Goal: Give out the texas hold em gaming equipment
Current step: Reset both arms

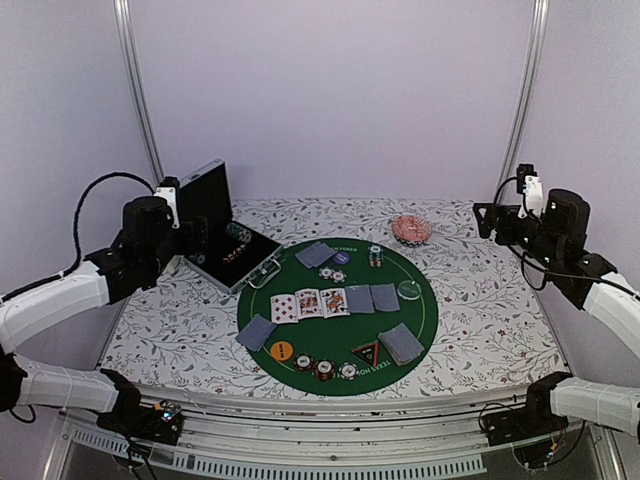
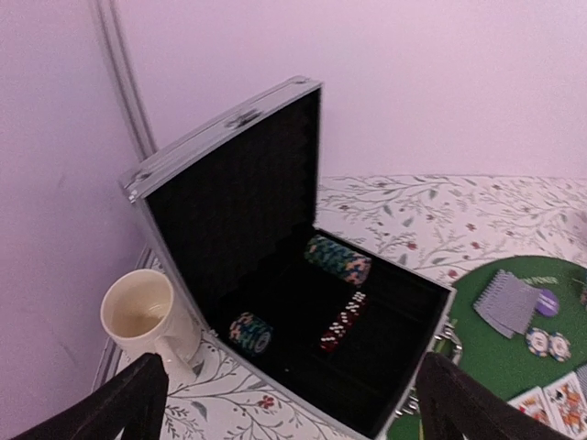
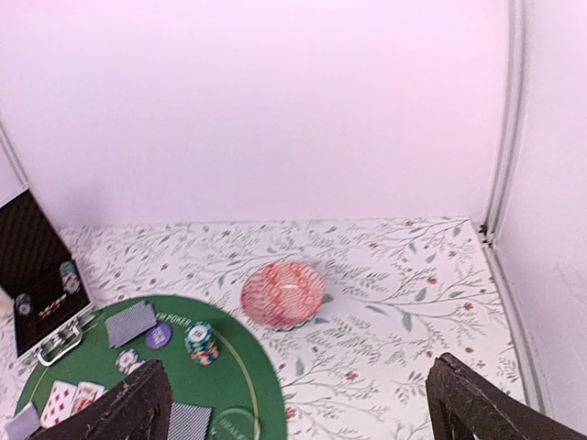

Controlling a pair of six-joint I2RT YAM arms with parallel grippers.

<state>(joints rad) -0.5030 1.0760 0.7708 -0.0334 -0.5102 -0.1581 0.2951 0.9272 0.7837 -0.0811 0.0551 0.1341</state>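
A round green mat [image 1: 330, 338] holds the poker set. Three face-up cards [image 1: 310, 303] lie in a row with blue-grey-backed cards [image 1: 372, 298] beside them. Face-down pairs lie at the back [image 1: 318, 254], left [image 1: 256, 332] and right [image 1: 402, 343]. A chip stack [image 1: 375, 256], loose chips [image 1: 325, 368], a purple disc [image 1: 343, 258], a pale disc [image 1: 409, 290], an orange disc [image 1: 282, 351] and a dark triangular marker [image 1: 367, 352] also lie there. My left gripper [image 2: 292, 403] is open and empty above the open case [image 2: 238, 202]. My right gripper [image 3: 303, 408] is open and empty, raised near the pink dish [image 3: 282, 293].
The black case [image 1: 205, 195] stands open at the mat's left and holds two chip rolls [image 2: 337, 258] and red dice [image 2: 343, 323]. A white mug [image 2: 142, 312] stands left of the case. The pink dish [image 1: 411, 230] sits behind the mat at the right.
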